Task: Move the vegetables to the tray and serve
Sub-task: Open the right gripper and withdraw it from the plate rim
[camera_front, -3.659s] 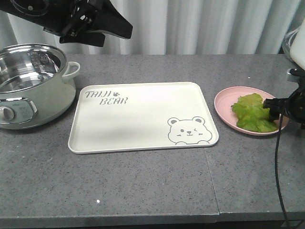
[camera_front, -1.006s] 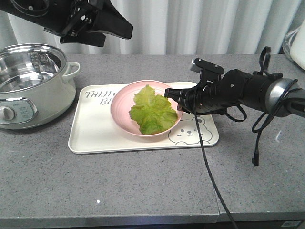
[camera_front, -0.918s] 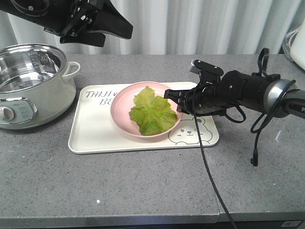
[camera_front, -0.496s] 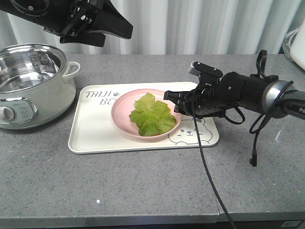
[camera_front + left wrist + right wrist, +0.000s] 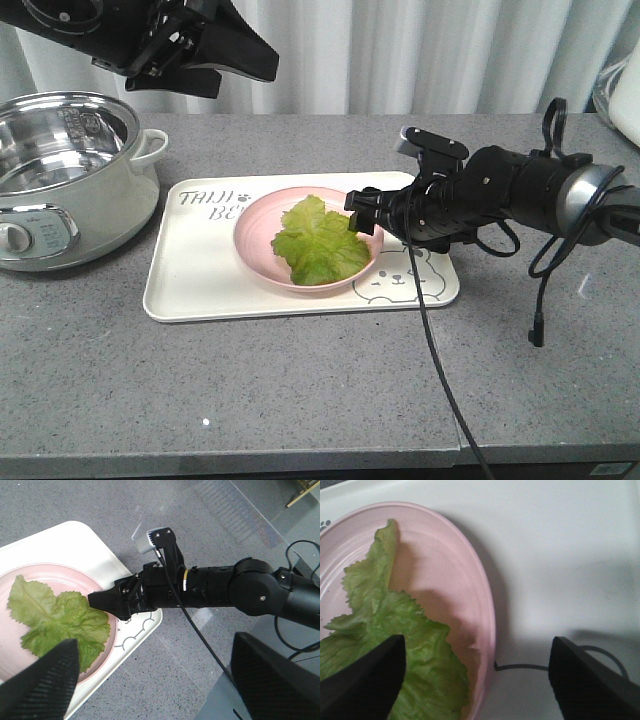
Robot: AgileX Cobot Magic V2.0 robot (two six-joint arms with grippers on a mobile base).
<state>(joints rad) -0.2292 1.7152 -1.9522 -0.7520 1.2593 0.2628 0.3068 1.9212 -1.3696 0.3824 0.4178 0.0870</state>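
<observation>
The green lettuce [image 5: 318, 240] lies in a round pink plate [image 5: 258, 225] that rests on the cream "TAIJI BEAR" tray [image 5: 200, 285]. My right gripper [image 5: 362, 212] is open at the plate's right rim. In the right wrist view its jaws [image 5: 477, 642] straddle the pink plate's rim [image 5: 487, 610], one finger over the lettuce [image 5: 380, 610], the other over the tray [image 5: 560, 555]. My left gripper [image 5: 235, 70] is open and empty, high above the table's back left. Its wrist view [image 5: 157, 645] looks down on the lettuce [image 5: 55, 620] and the right gripper [image 5: 107, 602].
A white electric pot with a steel bowl [image 5: 60, 170] stands left of the tray. The right arm's black cable [image 5: 430, 330] trails across the table to the front edge. A white object [image 5: 622, 90] sits at the far right.
The plate with the lettuce came from the table's right side onto the tray. In the last second it settled flat, and the right gripper let go of its rim.
</observation>
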